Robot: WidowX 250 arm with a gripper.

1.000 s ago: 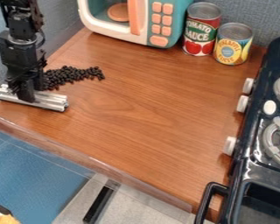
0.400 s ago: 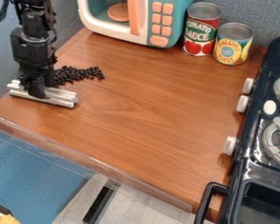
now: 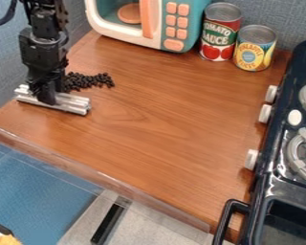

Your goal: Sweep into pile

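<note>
At the left of the counter the black gripper (image 3: 48, 98) points down, shut on a silver metal bar (image 3: 74, 104). The bar lies crosswise, low over or on the wood, its left end nearer the front edge. Just behind the bar and to the right of the gripper, small black beans (image 3: 90, 81) form a narrow heap that stretches rightward. The heap's left end is hidden behind the gripper.
A toy microwave (image 3: 171, 24) stands at the back, with a tomato sauce can (image 3: 221, 32) and a pineapple can (image 3: 254, 48) to its right. The black toy stove (image 3: 265, 179) lines the right side. The wooden counter (image 3: 149, 129) ends in a clear-edged front rim.
The gripper and its bar have moved to the right and slightly toward the back. More of the heap's left part is now covered by the gripper; its right end has not visibly moved.
</note>
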